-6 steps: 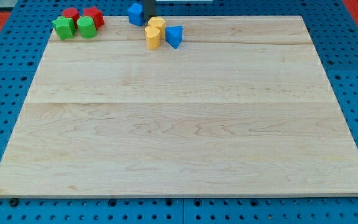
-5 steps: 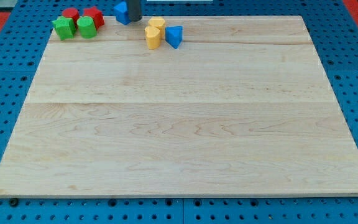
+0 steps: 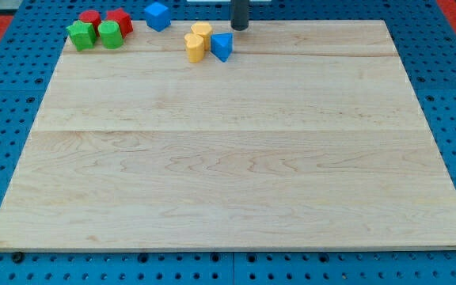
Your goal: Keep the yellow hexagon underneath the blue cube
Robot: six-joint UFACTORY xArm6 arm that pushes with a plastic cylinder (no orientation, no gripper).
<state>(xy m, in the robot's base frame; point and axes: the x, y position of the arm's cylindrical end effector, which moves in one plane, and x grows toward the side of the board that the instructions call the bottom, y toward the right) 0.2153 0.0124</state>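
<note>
The blue cube (image 3: 157,15) sits at the board's top edge, left of centre. Two yellow blocks stand below and right of it: one yellow block (image 3: 201,32) above, and another yellow block (image 3: 194,47) just under it, touching; which is the hexagon I cannot tell. A second blue block (image 3: 222,46), wedge-like, touches them on the right. My tip (image 3: 240,28) stands at the top edge, right of the yellow pair and above the blue wedge, touching no block.
At the top left, two red blocks (image 3: 90,17) (image 3: 119,20) stand behind a green block (image 3: 80,35) and a second green block (image 3: 110,34). The wooden board (image 3: 228,158) lies on a blue pegboard.
The tip pushed the blue cube left along the top edge, then left it and moved right to stand above the blue wedge. The other blocks have not moved.
</note>
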